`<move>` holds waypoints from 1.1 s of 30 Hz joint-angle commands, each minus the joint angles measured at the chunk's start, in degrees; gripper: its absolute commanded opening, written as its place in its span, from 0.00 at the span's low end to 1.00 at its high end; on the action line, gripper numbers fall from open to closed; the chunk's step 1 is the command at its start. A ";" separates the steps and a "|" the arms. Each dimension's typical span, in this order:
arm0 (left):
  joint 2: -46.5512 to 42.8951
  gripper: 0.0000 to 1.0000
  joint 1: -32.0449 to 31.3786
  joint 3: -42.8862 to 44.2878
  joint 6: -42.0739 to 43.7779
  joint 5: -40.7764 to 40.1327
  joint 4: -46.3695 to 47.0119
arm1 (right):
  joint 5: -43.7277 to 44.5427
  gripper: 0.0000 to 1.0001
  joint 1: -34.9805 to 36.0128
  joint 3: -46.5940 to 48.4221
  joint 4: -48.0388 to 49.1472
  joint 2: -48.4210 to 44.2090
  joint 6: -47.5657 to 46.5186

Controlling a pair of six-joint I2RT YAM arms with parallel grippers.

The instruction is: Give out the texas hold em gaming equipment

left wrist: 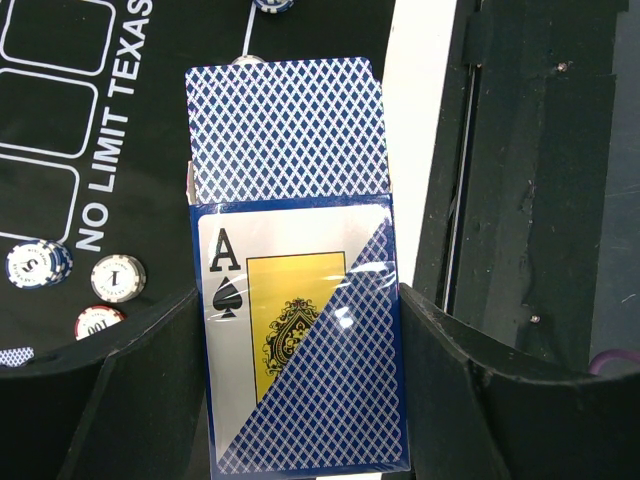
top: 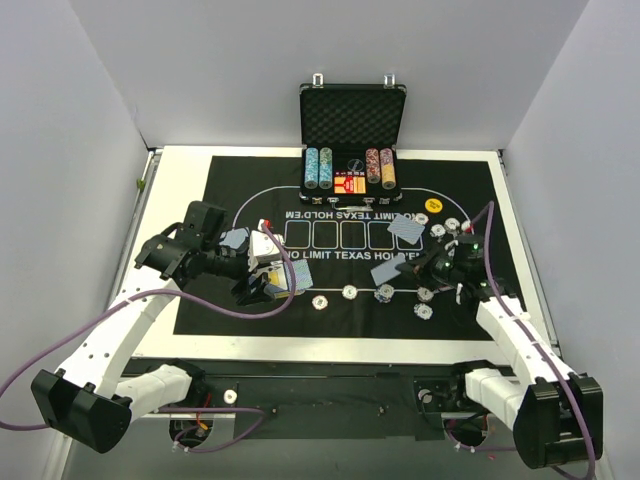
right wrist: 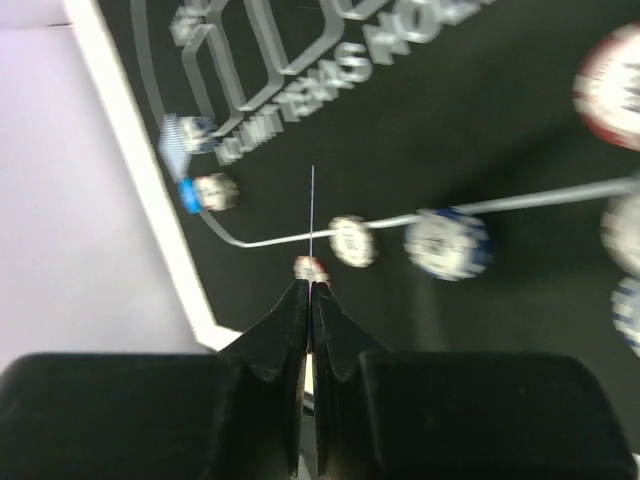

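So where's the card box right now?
The card box is in the left tool, filling the left wrist view; from above, it's over the mat's left end.

1 black foam-lined metal-edged case [top: 352, 105] held 4 stacks of striped-edge poker chips [top: 311, 168]. Over the 1 black printed mat [top: 220, 200] were 1 round yellow button disc [top: 433, 205], 2 blue-backed playing cards [top: 408, 231] toward its right edge, 5 loose chips [top: 349, 292] along its near edge, and 1 blue ace-printed card box [left wrist: 300, 360] toward its left edge.
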 commanded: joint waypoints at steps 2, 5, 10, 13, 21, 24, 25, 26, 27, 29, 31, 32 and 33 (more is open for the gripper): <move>-1.23 0.03 -0.16 0.37 0.21 2.42 0.73 | 5.49 0.00 -2.76 -4.67 -6.17 0.73 -5.55; -1.24 0.03 -0.25 0.29 0.21 2.51 0.90 | 6.46 0.00 -3.90 -5.47 -4.59 2.13 -5.29; -1.59 0.03 -0.25 0.29 0.12 2.42 0.90 | 9.53 0.00 -7.85 -5.30 -5.63 2.22 -5.55; -1.76 0.03 -0.25 -0.06 0.20 2.25 0.90 | 10.85 0.00 -11.54 -5.12 -6.78 1.17 -6.78; -1.67 0.03 -0.25 -0.24 -0.32 2.68 1.52 | 11.66 0.00 -13.39 -4.77 -0.65 3.89 -6.00; -1.59 0.03 -0.25 -0.15 -0.23 2.42 1.43 | 10.34 0.00 -13.31 -5.64 5.85 6.26 -3.89; -1.59 0.03 -0.25 -0.07 -0.23 2.42 1.26 | 10.07 0.00 -13.04 -5.73 6.83 6.61 -3.62; -1.59 0.03 -0.25 0.02 -0.23 2.33 1.25 | 10.07 0.00 -12.95 -5.73 8.58 7.75 -3.19; -1.59 0.03 -0.25 0.02 -0.15 2.33 1.08 | 9.46 0.00 -12.69 -5.73 10.77 8.20 -3.01; -1.59 0.03 -0.34 0.11 -0.23 2.33 0.99 | 9.37 0.00 -12.17 -5.73 12.11 10.13 -2.83; -1.50 0.03 -0.34 0.28 -0.23 2.42 0.90 | 10.42 0.00 -11.81 -5.38 11.07 11.89 -3.44; -1.50 0.03 -0.34 0.37 -0.23 2.42 0.90 | 11.99 0.00 -11.64 -4.95 9.40 12.50 -4.40; -1.50 0.03 -0.34 0.46 -0.23 2.42 0.82 | 12.70 0.00 -11.11 -4.68 6.60 12.68 -5.11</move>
